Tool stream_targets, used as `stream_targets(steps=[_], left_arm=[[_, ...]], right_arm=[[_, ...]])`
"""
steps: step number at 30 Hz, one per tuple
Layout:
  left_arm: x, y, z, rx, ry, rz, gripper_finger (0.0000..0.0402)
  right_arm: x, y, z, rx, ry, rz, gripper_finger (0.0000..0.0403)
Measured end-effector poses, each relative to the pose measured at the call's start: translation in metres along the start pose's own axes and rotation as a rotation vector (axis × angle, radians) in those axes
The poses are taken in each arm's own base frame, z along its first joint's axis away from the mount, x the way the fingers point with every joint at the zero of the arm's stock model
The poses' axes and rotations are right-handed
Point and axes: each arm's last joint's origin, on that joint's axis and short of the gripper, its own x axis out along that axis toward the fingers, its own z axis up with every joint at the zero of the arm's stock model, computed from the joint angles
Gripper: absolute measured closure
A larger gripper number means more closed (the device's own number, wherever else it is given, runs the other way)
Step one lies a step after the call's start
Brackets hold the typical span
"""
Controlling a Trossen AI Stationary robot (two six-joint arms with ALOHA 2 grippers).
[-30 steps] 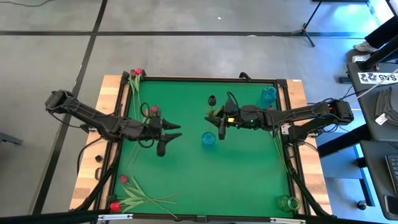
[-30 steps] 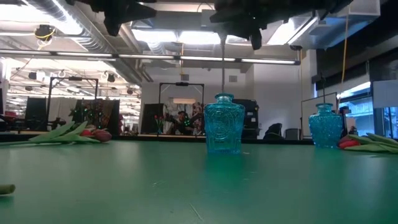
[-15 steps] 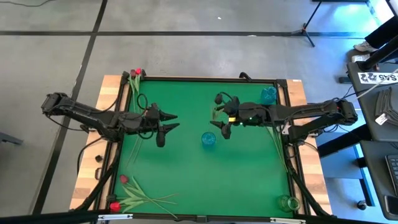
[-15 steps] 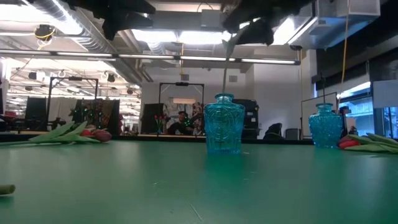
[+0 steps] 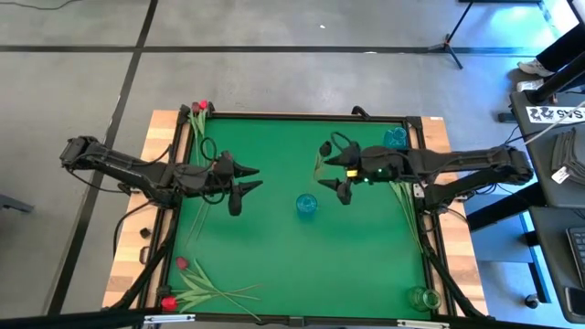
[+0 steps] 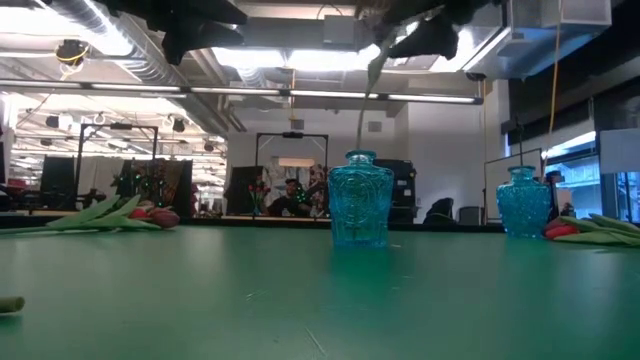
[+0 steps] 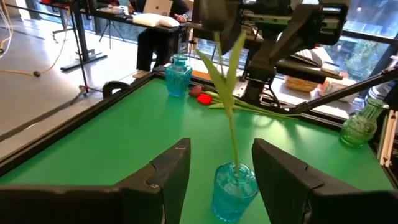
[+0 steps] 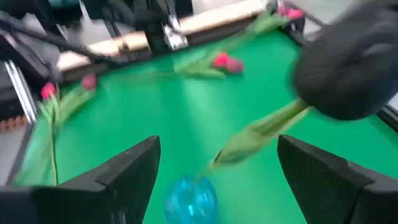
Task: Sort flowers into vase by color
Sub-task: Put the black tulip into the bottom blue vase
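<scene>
- Since a second ago, the right hand (image 5: 340, 186) has been drawn back from over the middle blue vase (image 5: 306, 205) toward the right side of the surface (image 5: 274, 265), and its fingers have been spread wide; nothing is held between them.
- A dark-headed tulip (image 5: 324, 146) is seen standing in the middle blue vase: its stem (image 7: 232, 127) rises from the vase mouth, leaves part way up, head leaning toward the far right.
- In the right wrist view the tulip's dark head (image 8: 351, 68) is close before the camera, above the right-hand finger, not touched by them.
- The left hand (image 5: 245, 179) is held above the surface left of the middle vase, fingers parted and empty; vase and stem are framed between them in the left wrist view.
- A second blue vase (image 5: 395, 139) is noted at the far right corner, a clear greenish vase (image 5: 421, 298) at the near right corner.
- Red tulips (image 5: 182, 283) lie in a bunch at the near left corner; more (image 5: 198, 113) lie at the far left corner.
- Further stems (image 5: 409, 219) are laid along the right edge.
- A red-headed tulip (image 5: 225, 161) lies just beside the left arm.
</scene>
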Motion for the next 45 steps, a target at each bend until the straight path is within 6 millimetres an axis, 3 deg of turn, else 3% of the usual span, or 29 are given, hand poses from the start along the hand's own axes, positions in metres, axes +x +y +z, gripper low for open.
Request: stream_targets(steps=[5, 13, 22, 26, 31, 36, 41, 45], left_arm=[[-0.001, -0.002, -0.002, 0.011, 0.015, -0.011, 0.0233], [-0.004, -0.008, -0.004, 0.026, 0.027, -0.039, 0.0233], [-0.004, -0.008, -0.004, 0.027, 0.027, -0.04, 0.0233], [-0.004, -0.008, -0.005, 0.035, 0.028, -0.041, 0.0233], [-0.005, -0.008, -0.007, 0.05, 0.05, -0.042, 0.0233], [-0.008, -0.012, -0.01, 0.059, 0.067, -0.06, 0.0233], [-0.01, -0.015, -0.013, 0.073, 0.086, -0.075, 0.0233], [-0.01, -0.015, -0.013, 0.073, 0.087, -0.075, 0.0233]], right_arm=[[-0.03, -0.006, 0.002, 0.015, 0.14, -0.084, 0.0079], [-0.06, -0.022, -0.037, 0.21, 0.535, -0.311, 0.0079], [-0.045, -0.038, -0.105, 0.459, 0.663, -0.637, 0.0082], [-0.038, -0.057, -0.128, 0.56, 0.686, -0.841, 0.0117], [-0.027, -0.08, -0.144, 0.6, 0.727, -1.002, 0.0193], [-0.027, -0.092, -0.153, 0.643, 0.715, -1.103, 0.0257], [-0.029, -0.101, -0.164, 0.717, 0.692, -1.195, 0.0291], [-0.024, -0.113, -0.173, 0.702, 0.7, -1.231, 0.0294]])
